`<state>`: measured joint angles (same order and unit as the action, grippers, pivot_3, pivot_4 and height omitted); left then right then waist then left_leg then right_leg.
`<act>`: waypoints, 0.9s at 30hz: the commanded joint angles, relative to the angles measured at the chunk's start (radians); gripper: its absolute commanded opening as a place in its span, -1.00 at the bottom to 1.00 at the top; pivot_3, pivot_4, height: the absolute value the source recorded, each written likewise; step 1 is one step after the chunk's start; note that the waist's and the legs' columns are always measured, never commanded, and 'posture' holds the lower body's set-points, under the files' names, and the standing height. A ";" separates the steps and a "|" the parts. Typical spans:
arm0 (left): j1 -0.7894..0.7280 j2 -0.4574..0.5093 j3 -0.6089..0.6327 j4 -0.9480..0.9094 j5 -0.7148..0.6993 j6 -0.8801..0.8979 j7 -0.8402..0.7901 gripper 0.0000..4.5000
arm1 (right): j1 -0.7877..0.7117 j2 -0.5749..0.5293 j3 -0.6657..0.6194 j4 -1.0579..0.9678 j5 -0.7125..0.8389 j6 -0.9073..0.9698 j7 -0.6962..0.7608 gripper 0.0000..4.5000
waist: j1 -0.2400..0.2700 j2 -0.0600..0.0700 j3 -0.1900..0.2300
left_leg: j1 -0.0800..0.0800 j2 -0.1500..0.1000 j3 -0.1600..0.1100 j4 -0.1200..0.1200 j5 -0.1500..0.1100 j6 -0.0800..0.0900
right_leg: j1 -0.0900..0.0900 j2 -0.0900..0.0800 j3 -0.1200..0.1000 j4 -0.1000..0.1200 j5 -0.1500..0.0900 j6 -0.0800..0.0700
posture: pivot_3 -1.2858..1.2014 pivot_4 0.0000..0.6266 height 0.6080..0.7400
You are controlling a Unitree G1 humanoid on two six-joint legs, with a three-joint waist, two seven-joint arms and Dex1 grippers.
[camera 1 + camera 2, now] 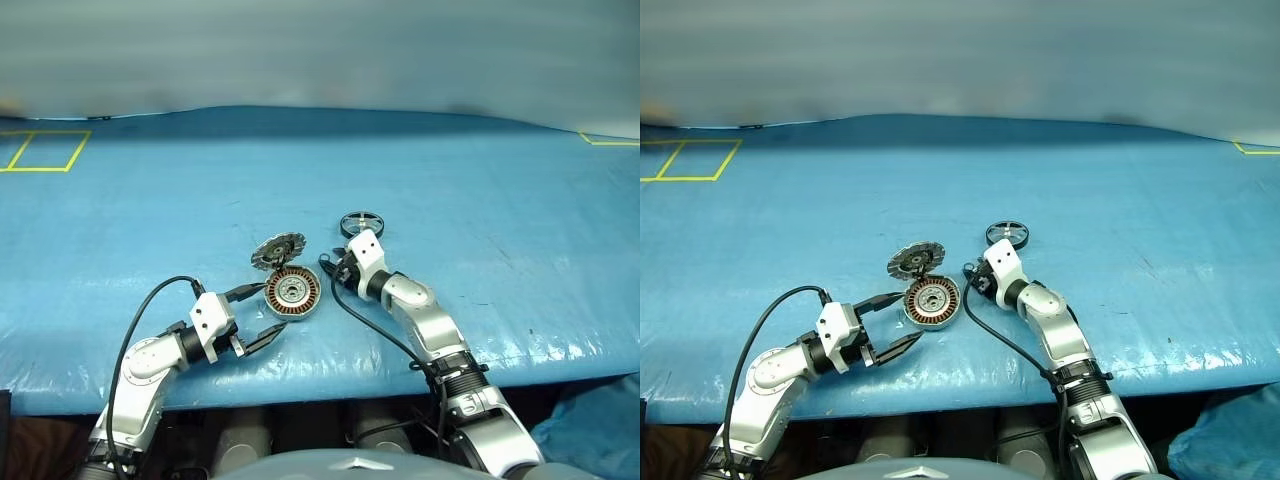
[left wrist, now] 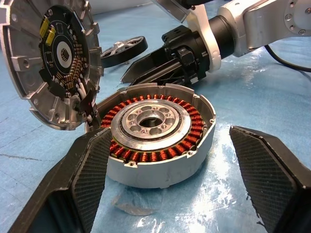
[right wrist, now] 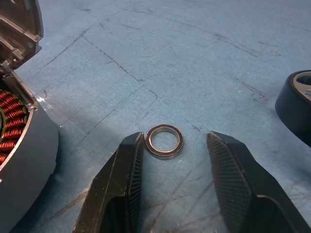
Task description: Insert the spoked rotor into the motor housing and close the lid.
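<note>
Blue table cover [image 1: 480, 200] under everything, with the motor housing [image 1: 292, 291] sitting near the front edge, lid [image 1: 277, 250] flipped up behind it. Left gripper [image 1: 258, 316] spread wide around the housing, holding nothing. Right gripper [image 3: 175, 184] partly open astride a small metal ring [image 3: 164, 141]. Spoked rotor [image 1: 362, 224] lies just beyond.

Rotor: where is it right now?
In the left eye view the rotor lies on the blue table, just beyond the right gripper, right of the open lid.
</note>
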<state>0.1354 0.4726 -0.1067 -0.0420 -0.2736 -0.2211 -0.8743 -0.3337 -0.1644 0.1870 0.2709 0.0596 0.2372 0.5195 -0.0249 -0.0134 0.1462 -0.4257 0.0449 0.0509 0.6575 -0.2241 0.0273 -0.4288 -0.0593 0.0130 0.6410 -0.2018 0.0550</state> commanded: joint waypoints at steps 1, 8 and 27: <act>0.003 0.000 0.002 -0.050 -0.002 -0.002 0.002 0.83 | 0.012 -0.002 0.005 0.016 -0.007 0.004 0.003 -0.13 | 0.000 0.000 0.000 | 0.000 0.000 0.000 0.000 0.000 0.000 | 0.000 0.000 0.000 0.000 0.000 0.000 | 0.03 -0.52 1.00; 0.007 0.005 0.008 -0.056 -0.010 0.001 -0.003 0.83 | 0.069 -0.027 -0.034 -0.058 0.018 0.007 0.000 -0.67 | 0.004 0.000 0.000 | 0.000 0.000 0.000 0.000 0.000 0.000 | 0.000 0.000 0.000 0.000 0.000 0.000 | 0.03 -0.52 1.00; 0.039 0.007 0.014 -0.061 -0.059 -0.012 -0.079 0.83 | 0.267 -0.178 0.054 -0.634 0.157 0.136 0.161 -0.67 | 0.005 0.000 0.000 | 0.000 0.001 -0.002 0.001 0.000 0.000 | -0.001 -0.001 -0.001 0.000 -0.002 0.003 | 0.03 -0.52 1.00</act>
<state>0.1710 0.4782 -0.1054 -0.0657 -0.3245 -0.2125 -0.9519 -0.0473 -0.3468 0.2261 -0.3255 0.2119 0.3685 0.6786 -0.0201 -0.0131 0.1466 -0.4257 0.0460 0.0493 0.6582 -0.2242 0.0270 -0.4303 -0.0602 0.0123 0.6411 -0.2039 0.0579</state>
